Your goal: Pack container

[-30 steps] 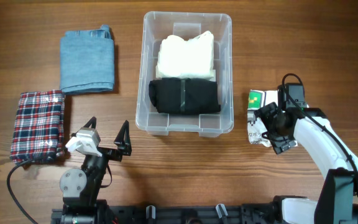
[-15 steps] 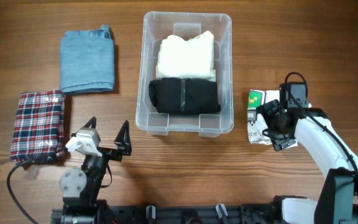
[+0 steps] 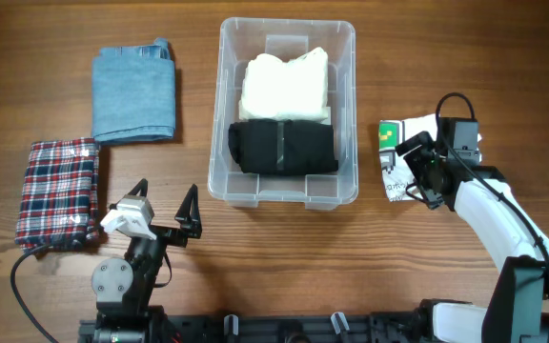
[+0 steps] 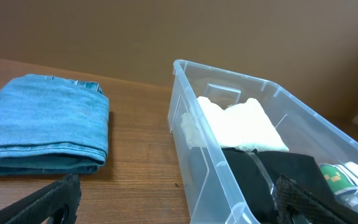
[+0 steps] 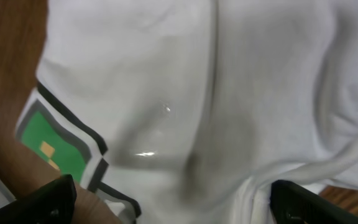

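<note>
Clear plastic forms the rectangular bin [image 3: 215, 114] at the table's centre, already packed with a folded white cloth [image 3: 286, 84] and a folded black garment [image 3: 284, 147]. A white, green-patched garment [image 3: 392, 143] just beside it is straddled by the right gripper [image 3: 416, 173], jaws wide. Closing on it seems called for next. The left gripper [image 3: 167, 195] is parked, jaws wide and empty.

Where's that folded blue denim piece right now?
In the overhead view the folded blue denim lies on the table, left of the clear container and just beyond the plaid cloth.
</note>
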You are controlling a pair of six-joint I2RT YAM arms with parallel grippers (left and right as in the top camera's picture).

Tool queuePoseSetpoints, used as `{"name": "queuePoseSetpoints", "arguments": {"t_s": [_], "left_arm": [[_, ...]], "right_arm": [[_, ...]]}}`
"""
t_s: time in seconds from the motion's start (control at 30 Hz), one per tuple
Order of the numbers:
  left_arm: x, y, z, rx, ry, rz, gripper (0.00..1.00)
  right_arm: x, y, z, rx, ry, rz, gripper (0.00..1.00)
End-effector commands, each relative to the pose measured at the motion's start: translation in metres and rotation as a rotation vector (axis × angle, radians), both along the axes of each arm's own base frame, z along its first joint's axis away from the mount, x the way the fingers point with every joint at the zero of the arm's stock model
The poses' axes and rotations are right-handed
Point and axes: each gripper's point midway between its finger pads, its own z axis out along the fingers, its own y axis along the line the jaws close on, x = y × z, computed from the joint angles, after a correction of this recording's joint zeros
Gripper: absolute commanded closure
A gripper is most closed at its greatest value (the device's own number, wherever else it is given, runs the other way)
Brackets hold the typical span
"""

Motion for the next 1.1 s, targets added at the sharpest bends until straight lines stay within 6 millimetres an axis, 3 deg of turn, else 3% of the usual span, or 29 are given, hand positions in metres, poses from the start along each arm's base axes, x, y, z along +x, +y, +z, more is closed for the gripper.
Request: {"name": "queuePoseSetpoints", "arguments": {"t_s": [0.0,0.23,0.3,0.4,0.5,0.6,0.9,1.07], "left_arm": [[0.001,0.002,-0.003,0.016,0.004,0.007,0.0],[0.001,0.002,-0.003,0.016,0.004,0.007,0.0],[0.001,0.002,-0.003,0.015,0.004,0.007,0.0],[0.001,0.002,-0.003,0.015,0.004,0.007,0.0],[0.001,0.002,-0.003,0.015,0.004,0.007,0.0],[0.001,0.002,-0.003,0.015,0.004,0.007,0.0],[0.001,0.002,-0.003,0.016,0.004,0.007,0.0],[0.001,0.002,-0.003,0.016,0.004,0.007,0.0]], "right_arm": [[0.001,0.002,0.017,-0.001,-0.037,0.039,0.0],[-0.014,0.004,0.07,-0.031,-0.153,0.087,0.0],[-0.034,0.005,0.094,-0.035,-0.191,0.084,0.0],[-0.053,0.004,0.101,-0.032,-0.177,0.048,0.0],[-0.081,-0.001,0.089,-0.031,-0.069,-0.018,0.0],[-0.093,-0.001,0.074,-0.022,0.009,-0.035,0.0],[-0.086,0.017,0.015,0.104,0.089,-0.05,0.0],[-0.075,0.017,-0.003,0.116,0.115,-0.069,0.0]]}}
